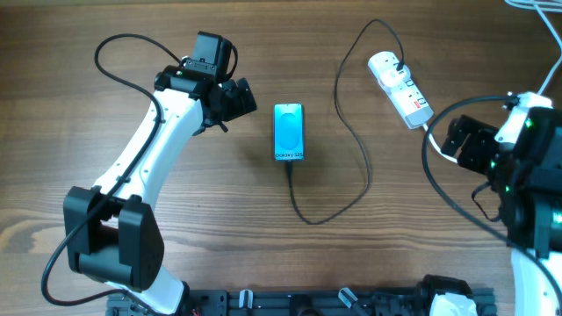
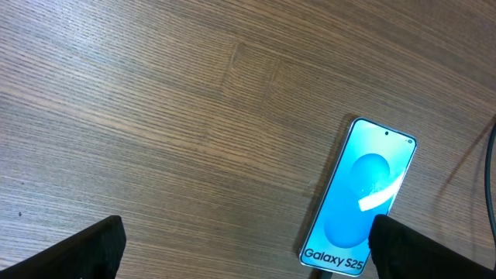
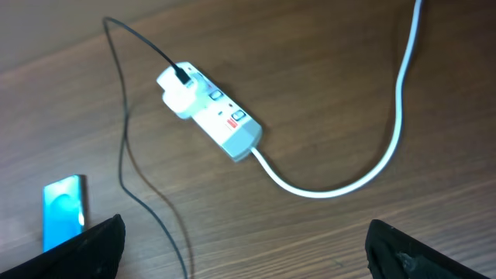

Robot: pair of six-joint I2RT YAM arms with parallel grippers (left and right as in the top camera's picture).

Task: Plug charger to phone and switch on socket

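The phone (image 1: 289,132) lies flat mid-table, teal screen up, with its "Galaxy S25" label at the near end. The charger (image 1: 351,132), a thin black cable, meets that label end, loops toward the front, then runs back to a white plug in the socket (image 1: 400,88). My left gripper (image 1: 245,96) hovers open just left of the phone, which shows by its right finger (image 2: 415,249) as the phone (image 2: 358,198). My right gripper (image 1: 451,145) is open, right of and nearer than the socket (image 3: 211,116). The right wrist view also shows the charger (image 3: 122,139) and the phone (image 3: 63,211).
A thick white lead (image 3: 387,147) curves from the socket toward the back right. More white cables (image 1: 536,10) cross the back right corner. The arm bases (image 1: 110,237) and a black rail (image 1: 307,303) stand along the front edge.
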